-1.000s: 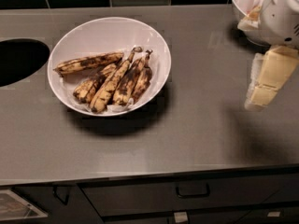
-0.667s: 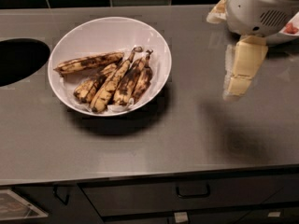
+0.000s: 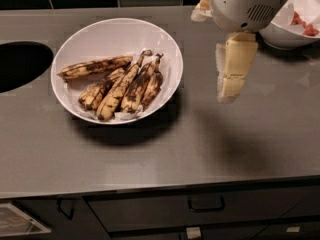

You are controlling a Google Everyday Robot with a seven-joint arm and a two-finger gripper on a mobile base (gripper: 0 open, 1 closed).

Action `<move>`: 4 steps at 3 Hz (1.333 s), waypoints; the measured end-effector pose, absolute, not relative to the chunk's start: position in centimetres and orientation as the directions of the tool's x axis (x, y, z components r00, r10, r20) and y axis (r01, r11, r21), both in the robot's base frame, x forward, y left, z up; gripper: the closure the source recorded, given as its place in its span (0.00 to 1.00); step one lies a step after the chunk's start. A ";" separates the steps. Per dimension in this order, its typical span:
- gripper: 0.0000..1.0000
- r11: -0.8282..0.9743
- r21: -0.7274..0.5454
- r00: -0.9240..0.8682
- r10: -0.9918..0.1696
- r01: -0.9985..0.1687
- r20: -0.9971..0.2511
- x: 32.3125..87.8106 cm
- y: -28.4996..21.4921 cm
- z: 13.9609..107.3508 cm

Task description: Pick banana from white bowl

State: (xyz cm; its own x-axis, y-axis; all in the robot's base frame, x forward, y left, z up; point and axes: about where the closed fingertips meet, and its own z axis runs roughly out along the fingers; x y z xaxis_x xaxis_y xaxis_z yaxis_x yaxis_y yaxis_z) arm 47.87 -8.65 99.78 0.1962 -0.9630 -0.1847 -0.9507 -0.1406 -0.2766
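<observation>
The white bowl (image 3: 115,36) sits on the grey counter left of centre, wide and shallow. Several overripe bananas lie in it. The banana (image 3: 121,87) is the longest one, nearly straight, running from its dark stem at the upper right to a paler yellow tip at the lower left. A slim banana (image 3: 95,67) lies across the back, and shorter dark ones (image 3: 147,84) lie to the right. My gripper (image 3: 231,76) hangs from the white arm at the upper right, pointing down above the counter, to the right of the bowl and apart from it, holding nothing.
A smaller white bowl (image 3: 292,31) with paper wrappers stands at the back right, partly behind the arm. A dark round opening (image 3: 20,64) is cut in the counter at the left. Drawers with a handle (image 3: 205,204) run below the counter's front edge.
My gripper and arm have moved left from the right edge toward the bowl. The bowl and bananas have not moved.
</observation>
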 end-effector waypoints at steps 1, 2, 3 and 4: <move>0.00 -0.176 -0.296 0.236 -0.955 -0.939 -0.181 48.2 -7.1 100.3; 0.00 -0.279 -0.307 0.339 -0.927 -0.910 -0.161 48.4 -3.5 100.8; 0.00 -0.376 -0.280 0.429 -0.890 -0.883 -0.155 49.3 -0.1 100.3; 0.00 -0.452 -0.265 0.504 -0.845 -0.851 -0.177 51.2 3.1 99.0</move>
